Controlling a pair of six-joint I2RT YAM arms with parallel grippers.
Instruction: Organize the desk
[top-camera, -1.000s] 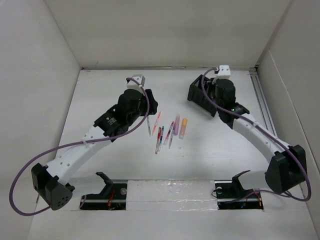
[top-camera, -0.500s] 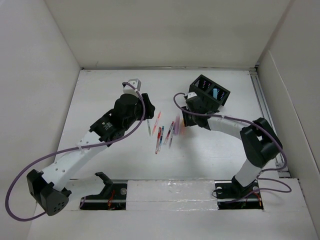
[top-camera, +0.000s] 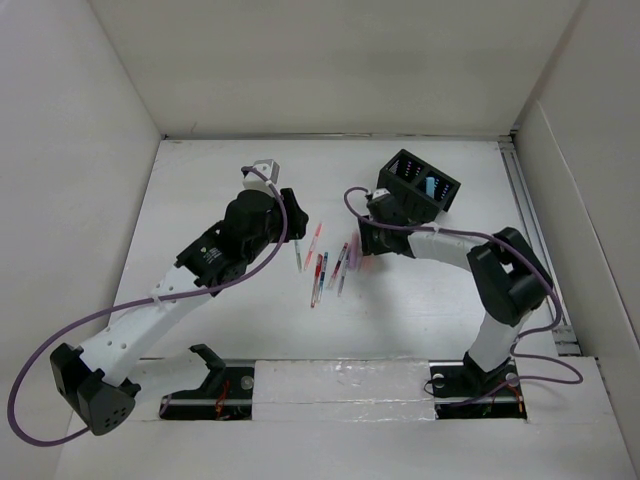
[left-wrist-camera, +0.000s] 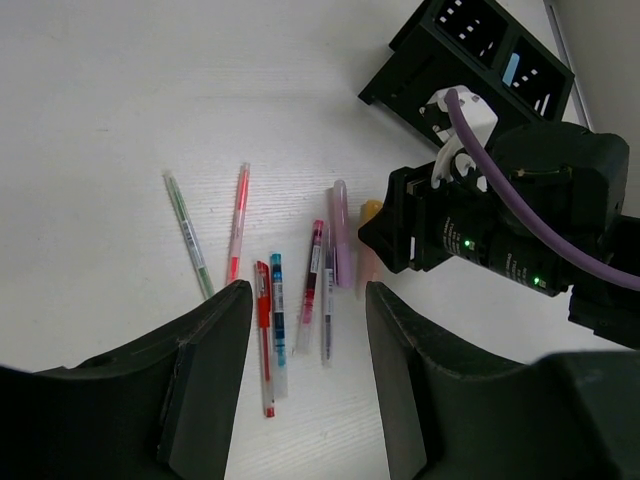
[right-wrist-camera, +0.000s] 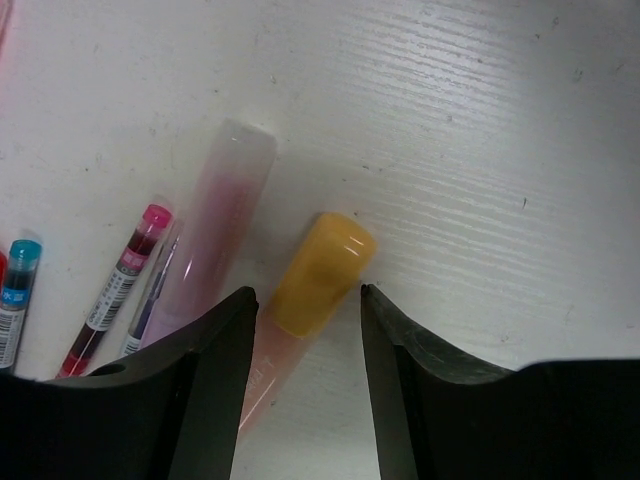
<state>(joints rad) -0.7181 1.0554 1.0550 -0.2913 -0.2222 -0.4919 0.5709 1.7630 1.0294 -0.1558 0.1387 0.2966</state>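
Six pens (left-wrist-camera: 262, 330) and two markers (left-wrist-camera: 340, 235) lie mid desk (top-camera: 400, 320), one holder (left-wrist-camera: 400, 72) nearer the far edge. Left gripper (left-wrist-camera: 307, 300) is spread wide, right gripper (right-wrist-camera: 305, 300) is spread too, straddling the orange-capped marker (right-wrist-camera: 315, 275).

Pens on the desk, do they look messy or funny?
Yes. The pens lie loose on the desk, pointing different ways, instead of standing in the black holder nearby, which shows only one blue thing.

Pens (top-camera: 319, 275) on desk (top-camera: 430, 300), pen holder (top-camera: 420, 185) behind-right.
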